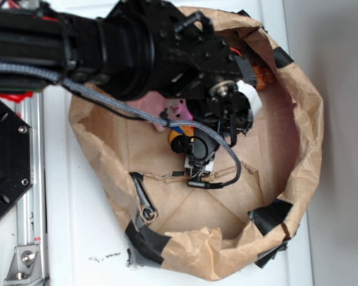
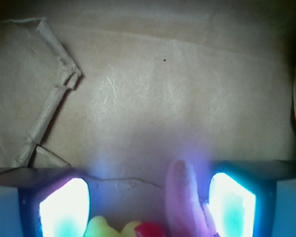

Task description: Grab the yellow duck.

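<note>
In the wrist view the yellow duck [image 2: 106, 228] shows only as two yellow bumps and a red beak at the bottom edge, between the jaws. My gripper [image 2: 148, 197] is open, with its bright pads [image 2: 64, 207] standing wide on either side. A pink bunny ear [image 2: 185, 197] also lies between the jaws, close to the right pad. In the exterior view the duck [image 1: 178, 138] is a small yellow-orange patch under the black arm, with the pink bunny [image 1: 180, 112] just above it. The gripper [image 1: 194, 134] itself is mostly hidden by the arm and camera mount.
Everything sits inside a crumpled brown paper bag [image 1: 298, 155] patched with black tape. An orange-brown toy [image 1: 261, 77] lies at the bag's upper right wall. A black strap [image 1: 142, 199] lies on the bag floor at lower left. A cable loops below the wrist.
</note>
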You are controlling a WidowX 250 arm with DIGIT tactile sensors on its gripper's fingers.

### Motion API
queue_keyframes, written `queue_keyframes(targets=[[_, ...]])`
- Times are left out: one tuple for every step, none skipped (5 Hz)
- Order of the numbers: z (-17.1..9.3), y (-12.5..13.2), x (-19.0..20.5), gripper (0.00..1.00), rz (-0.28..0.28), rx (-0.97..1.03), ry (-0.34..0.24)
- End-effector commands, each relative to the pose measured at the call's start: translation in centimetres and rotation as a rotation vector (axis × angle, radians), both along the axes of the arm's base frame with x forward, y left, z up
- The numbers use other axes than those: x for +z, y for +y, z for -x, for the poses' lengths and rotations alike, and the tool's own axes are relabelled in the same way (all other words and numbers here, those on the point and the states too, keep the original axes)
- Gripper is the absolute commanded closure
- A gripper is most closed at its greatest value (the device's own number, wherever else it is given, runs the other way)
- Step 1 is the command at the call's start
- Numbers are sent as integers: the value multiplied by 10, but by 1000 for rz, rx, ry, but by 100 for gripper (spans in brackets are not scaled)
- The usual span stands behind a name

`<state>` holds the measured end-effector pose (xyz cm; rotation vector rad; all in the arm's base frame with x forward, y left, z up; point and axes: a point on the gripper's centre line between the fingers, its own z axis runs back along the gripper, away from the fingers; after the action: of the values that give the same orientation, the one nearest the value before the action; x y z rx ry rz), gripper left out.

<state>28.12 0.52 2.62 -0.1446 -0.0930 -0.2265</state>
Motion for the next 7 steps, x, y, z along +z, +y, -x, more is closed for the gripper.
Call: queue_keyframes(targets=[[8, -2, 39, 0, -53, 17, -44], [9, -1, 31, 0, -61, 16, -18], [12, -3, 25, 0, -67, 11, -1], [14, -7, 23, 0, -64, 3, 1], [17, -8, 15, 0, -59, 1, 22], [17, -14, 9, 0, -38, 11, 20], [17, -21, -8, 0, -41, -35, 44]])
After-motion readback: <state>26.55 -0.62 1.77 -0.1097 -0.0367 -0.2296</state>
